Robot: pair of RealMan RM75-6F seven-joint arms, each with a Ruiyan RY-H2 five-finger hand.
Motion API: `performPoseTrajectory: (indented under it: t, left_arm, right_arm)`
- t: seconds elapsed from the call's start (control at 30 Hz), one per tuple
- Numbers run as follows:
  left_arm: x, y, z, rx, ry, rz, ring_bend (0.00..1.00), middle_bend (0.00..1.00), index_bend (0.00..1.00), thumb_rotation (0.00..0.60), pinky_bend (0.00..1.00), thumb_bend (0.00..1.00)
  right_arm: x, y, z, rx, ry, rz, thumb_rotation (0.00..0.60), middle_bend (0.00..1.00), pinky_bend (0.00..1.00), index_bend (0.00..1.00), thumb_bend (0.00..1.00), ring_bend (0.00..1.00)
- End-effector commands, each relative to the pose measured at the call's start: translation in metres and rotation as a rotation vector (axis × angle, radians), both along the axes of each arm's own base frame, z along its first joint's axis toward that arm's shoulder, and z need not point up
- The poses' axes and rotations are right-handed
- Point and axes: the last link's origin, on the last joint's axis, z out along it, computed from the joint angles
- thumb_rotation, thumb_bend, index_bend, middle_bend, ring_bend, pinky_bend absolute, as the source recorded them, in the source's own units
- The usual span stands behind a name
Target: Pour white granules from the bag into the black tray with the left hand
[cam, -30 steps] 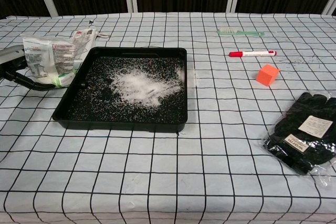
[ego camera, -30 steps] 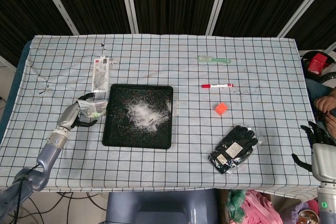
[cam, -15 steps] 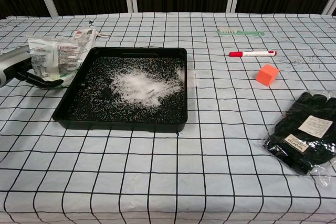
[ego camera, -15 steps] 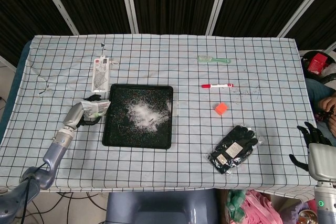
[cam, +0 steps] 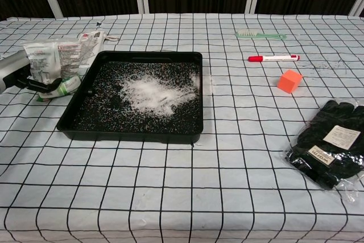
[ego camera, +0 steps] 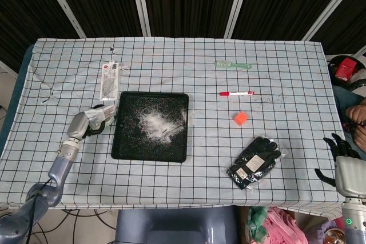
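The black tray (ego camera: 117,151) (cam: 131,135) lies left of the table's middle. A heap of white granules (ego camera: 156,125) (cam: 150,93) sits in it, with loose grains scattered around. Just outside the tray's left rim, my left hand (ego camera: 84,125) (cam: 13,70) grips the clear printed bag (ego camera: 101,116) (cam: 52,65). The bag stands low, its bottom end touching the cloth. My right hand (ego camera: 343,156) hangs at the table's right edge with fingers apart, holding nothing.
A flat packet (ego camera: 108,80) (cam: 91,38) lies behind the tray. To the right are a green brush (ego camera: 233,65) (cam: 260,35), a red marker (ego camera: 237,93) (cam: 273,58), an orange cube (ego camera: 241,118) (cam: 290,80) and bagged black gloves (ego camera: 254,162) (cam: 329,143).
My left hand has shifted slightly left and lowered the bag beside the tray. The right hand has barely moved.
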Motion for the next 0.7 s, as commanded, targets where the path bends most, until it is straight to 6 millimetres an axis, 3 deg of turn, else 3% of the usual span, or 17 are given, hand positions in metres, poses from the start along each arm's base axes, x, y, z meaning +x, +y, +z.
performPoseTrajectory:
  t: [0.03, 0.37, 0.57, 0.7]
  left_arm:
    - [0.001, 0.001, 0.0, 0.007, -0.002, 0.0, 0.31, 0.35, 0.29, 0.6, 0.47, 0.55]
    - [0.007, 0.002, 0.013, 0.067, 0.044, -0.074, 0.35, 0.4, 0.34, 0.6, 0.54, 0.67]
    - [0.016, 0.004, 0.044, 0.14, 0.104, -0.175, 0.35, 0.41, 0.35, 0.6, 0.54, 0.71]
    - [0.035, 0.004, 0.069, 0.158, 0.13, -0.268, 0.35, 0.42, 0.35, 0.6, 0.54, 0.71]
  right_arm:
    - [0.0, 0.0, 0.0, 0.0, -0.001, 0.001, 0.6, 0.1, 0.31, 0.18, 0.12, 0.14]
    - [0.0, 0.001, 0.004, -0.011, -0.003, 0.0, 0.6, 0.1, 0.31, 0.18, 0.12, 0.14]
    - [0.001, 0.002, 0.008, -0.025, -0.008, 0.0, 0.6, 0.1, 0.31, 0.18, 0.12, 0.14]
    - [0.0, 0.002, 0.01, -0.035, -0.009, 0.001, 0.6, 0.1, 0.31, 0.18, 0.12, 0.14]
